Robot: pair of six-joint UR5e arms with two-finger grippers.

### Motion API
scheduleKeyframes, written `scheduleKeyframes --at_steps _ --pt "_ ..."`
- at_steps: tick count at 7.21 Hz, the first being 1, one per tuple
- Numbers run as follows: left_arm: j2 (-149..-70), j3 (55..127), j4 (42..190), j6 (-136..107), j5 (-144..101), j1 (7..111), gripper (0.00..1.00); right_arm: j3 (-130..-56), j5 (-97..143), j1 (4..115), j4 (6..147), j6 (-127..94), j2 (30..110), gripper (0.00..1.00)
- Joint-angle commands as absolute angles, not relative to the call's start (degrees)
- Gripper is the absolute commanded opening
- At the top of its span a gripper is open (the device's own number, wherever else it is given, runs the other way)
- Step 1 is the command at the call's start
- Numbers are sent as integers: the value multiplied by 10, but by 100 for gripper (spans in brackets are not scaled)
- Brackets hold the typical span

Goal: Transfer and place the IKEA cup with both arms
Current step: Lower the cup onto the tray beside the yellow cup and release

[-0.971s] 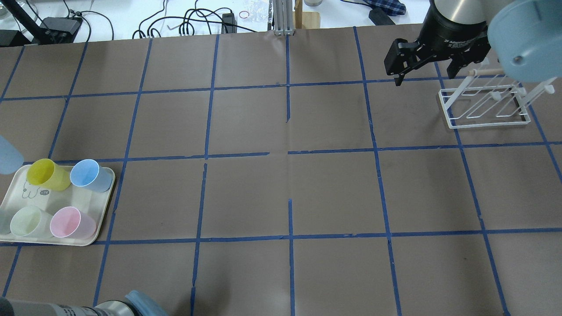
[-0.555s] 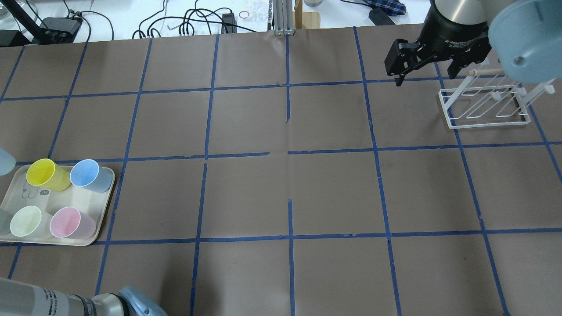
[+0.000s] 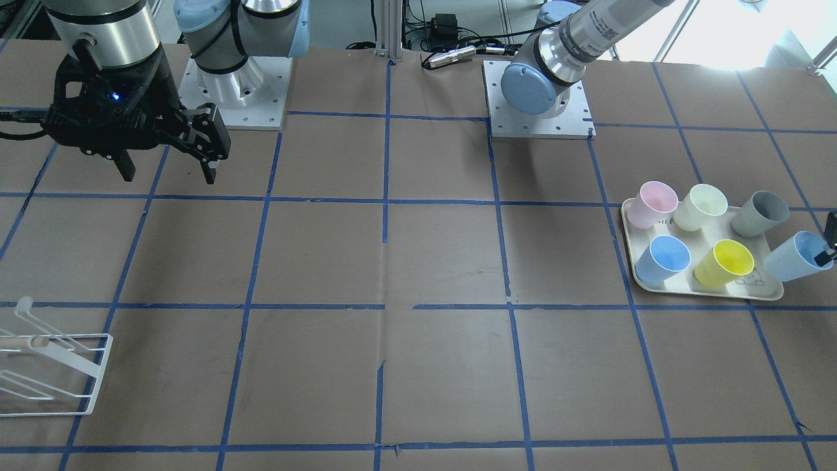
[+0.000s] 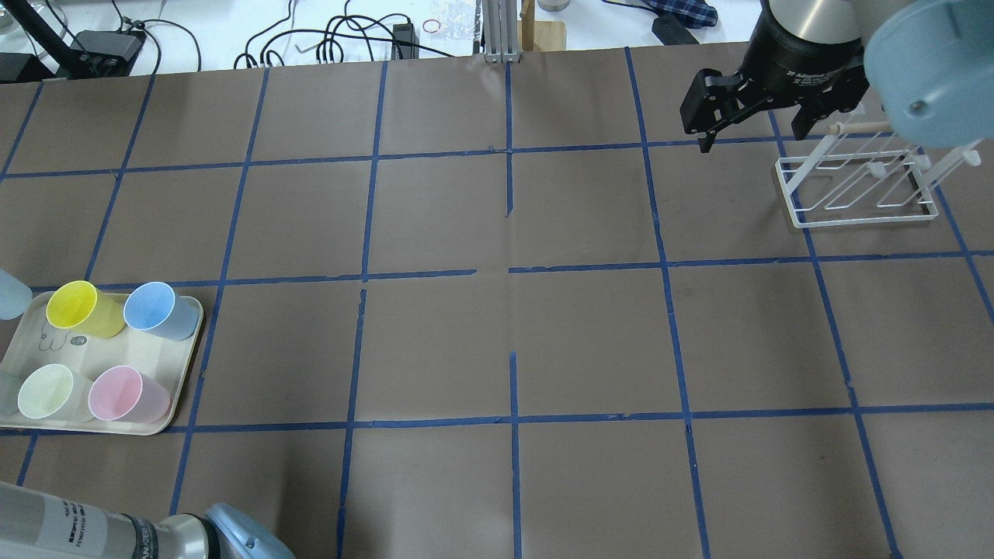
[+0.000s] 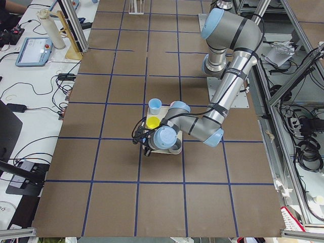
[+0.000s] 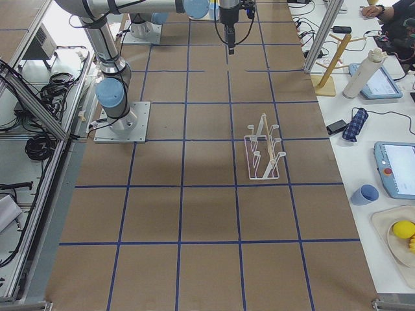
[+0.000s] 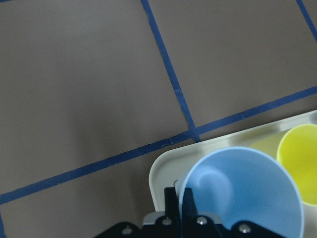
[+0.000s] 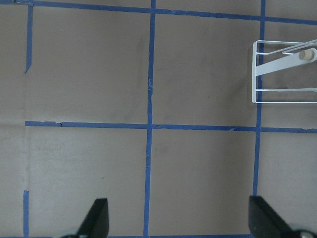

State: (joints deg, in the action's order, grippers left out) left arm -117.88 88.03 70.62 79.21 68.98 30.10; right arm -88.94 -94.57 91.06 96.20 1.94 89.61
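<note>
IKEA cup [image 3: 794, 256]: held tilted at the outer corner of the tray [image 3: 713, 292], its mouth turned toward the left gripper [image 7: 179, 207]. Whether its base is clear of the tray cannot be told.
Left gripper: pinched on the cup's rim, one finger inside the wall and one outside, as the left wrist view shows. Only its tip is seen at the edge of the front view.
Right gripper [image 4: 752, 138]: spread and holding nothing, held above the table [image 4: 590, 334] just beside the rack [image 4: 854, 186], well apart from the cup.
Tray: the pink cup [image 3: 654, 204], cream cup [image 3: 701, 206], grey cup [image 3: 758, 212], blue cup [image 3: 667, 256] and yellow cup [image 3: 722, 263] are stood on it, none of them touched by a gripper.
Rack: stood at the far end of the table from the tray. The tray is taken as the likely place for the cup, though the task does not say so.
Done: the grasp by the left arm is judged to be made.
Left to do: the cup is to be lowered onto the tray and let go by the left gripper.
Progress: judged late, with the cup being set down on the tray.
</note>
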Motion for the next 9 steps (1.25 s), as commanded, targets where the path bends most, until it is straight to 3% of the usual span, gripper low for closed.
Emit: scheduleKeyframes --at_steps 1,7,8,9 --pt "-1192 885 706 794 688 301 0 -889 -947 911 963 19 893 100" --pt "-1217 874 704 795 693 303 0 -889 -909 910 970 12 892 100" --pt "-1217 875 704 794 693 304 21 -889 -896 910 972 12 892 100" --pt "-1221 877 704 794 692 303 63 -889 -896 910 970 12 892 100"
